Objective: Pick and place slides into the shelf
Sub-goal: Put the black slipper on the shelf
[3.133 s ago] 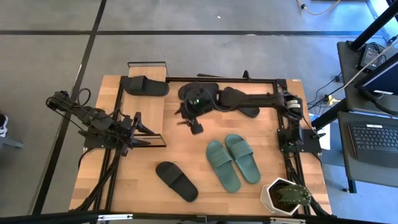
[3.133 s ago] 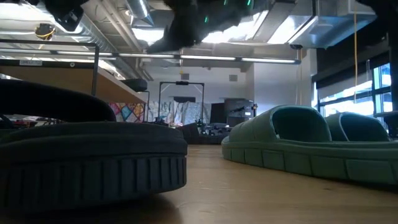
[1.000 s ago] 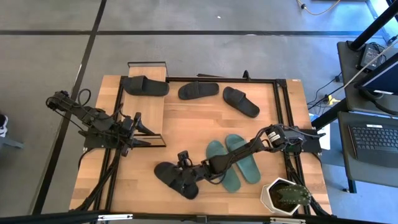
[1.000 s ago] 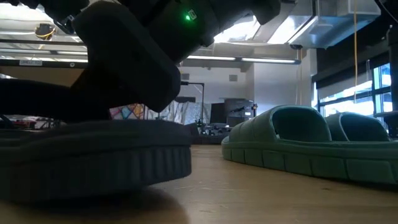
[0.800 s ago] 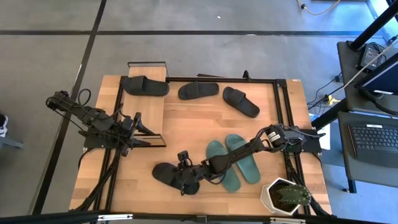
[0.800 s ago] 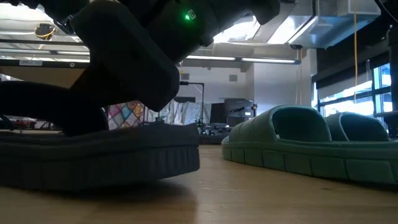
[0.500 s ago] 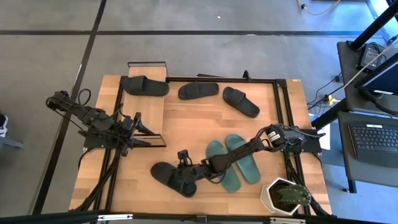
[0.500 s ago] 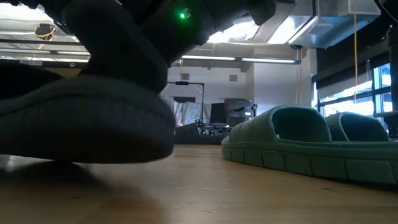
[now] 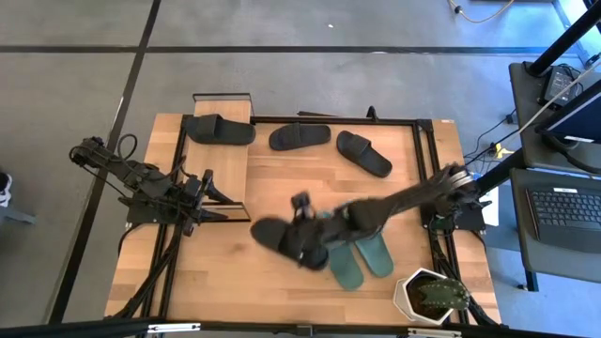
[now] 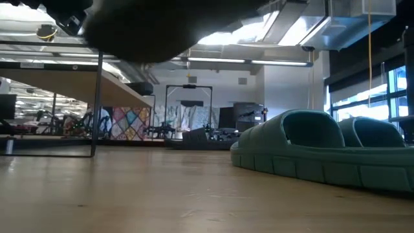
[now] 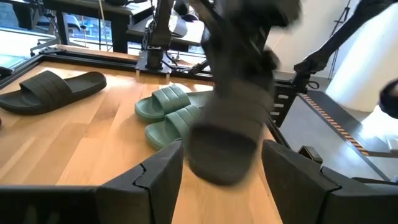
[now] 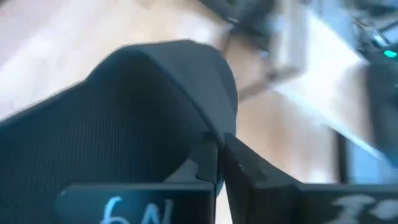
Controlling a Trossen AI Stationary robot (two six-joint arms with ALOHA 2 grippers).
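My right gripper (image 9: 305, 235) is shut on a black slide (image 9: 282, 242) held in the air over the table's middle. In the left wrist view this slide (image 11: 233, 118) hangs tilted. In the low view its dark underside (image 10: 149, 26) shows at the top. A teal pair (image 9: 364, 255) lies flat on its soles beside it. Two black slides (image 9: 300, 136) (image 9: 363, 153) lie near the far edge. Another black slide (image 9: 218, 129) lies on the shelf (image 9: 233, 160) at the left. My left gripper (image 11: 221, 183) waits open by the shelf. My right gripper pinches the black slide's strap at its edge (image 12: 205, 134) between its two shut fingers (image 12: 233, 165). The slide is lifted clear of the table. It hangs tilted below the gripper, one end (image 11: 221, 155) lower than the other.
A white pot with a green plant (image 9: 430, 296) stands at the near right corner. A thin black frame (image 9: 427, 178) runs around the table top. Bare wood (image 9: 282, 188) lies between the shelf and the far slides.
My right gripper has taken hold of the black slide near the table's near edge and gone up and toward the far edge. The slide first tipped up at one end, then came clear of the wood, and it now hangs above the table's middle.
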